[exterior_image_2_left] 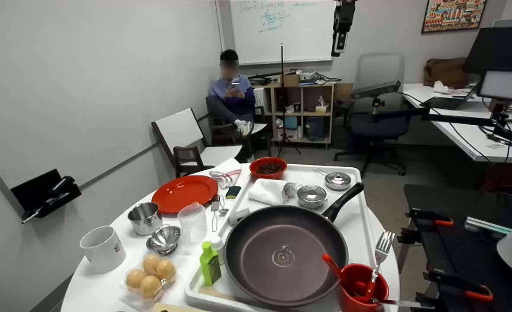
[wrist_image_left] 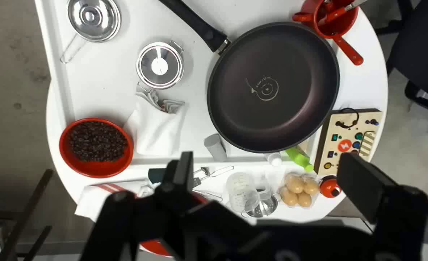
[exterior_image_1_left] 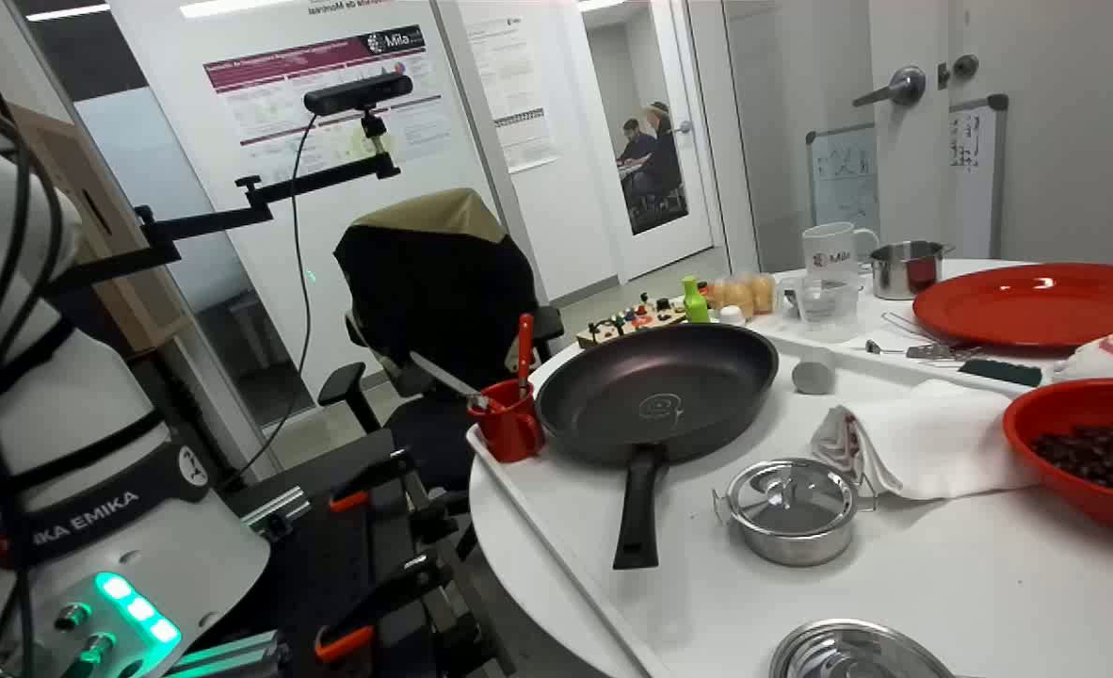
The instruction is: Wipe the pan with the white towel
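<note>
Folded white towel (wrist_image_left: 156, 132) on white tray (wrist_image_left: 100, 85), between lidded steel pot (wrist_image_left: 159, 67) and red bowl (wrist_image_left: 95, 168); should be light, limp, unbreakable, apt to unfold when lifted; best pinched across its bulky middle, clear of both; gripper (wrist_image_left: 267, 160) spread wide, holding nothing; dark frying pan (wrist_image_left: 272, 90) probably slick, may slide when rubbed.

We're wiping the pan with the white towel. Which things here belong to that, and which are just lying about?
For the wiping: black frying pan, folded white towel, open gripper.
Just lying about: red bowl of dark beans, red plate, red-striped towel, lidded steel pot, red mug, green bottle, egg pack.
</note>
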`<state>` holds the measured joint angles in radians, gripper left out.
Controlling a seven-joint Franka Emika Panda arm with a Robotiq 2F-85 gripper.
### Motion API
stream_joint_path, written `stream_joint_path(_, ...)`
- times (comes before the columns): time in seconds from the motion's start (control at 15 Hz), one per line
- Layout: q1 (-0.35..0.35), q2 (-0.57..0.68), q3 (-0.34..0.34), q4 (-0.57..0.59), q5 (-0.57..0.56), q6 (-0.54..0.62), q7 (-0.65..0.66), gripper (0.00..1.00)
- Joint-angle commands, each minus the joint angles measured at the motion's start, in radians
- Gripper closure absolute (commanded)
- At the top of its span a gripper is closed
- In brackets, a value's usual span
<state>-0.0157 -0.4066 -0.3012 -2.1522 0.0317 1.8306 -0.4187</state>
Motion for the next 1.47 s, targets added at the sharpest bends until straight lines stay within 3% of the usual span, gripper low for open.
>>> stream_joint_path(0.0, -0.028, 0.004, 0.023, 0.002, 0.011, -0.002, -0.009, 0.0)
stream_joint_path(0.73, -0.028, 0.007, 0.023, 0.005, 0.019, 0.012, -0.005, 0.0)
stream_joint_path(1.4, -0.047, 0.254, 0.007, 0.18, 0.197, 0.233, 0.028, 0.0)
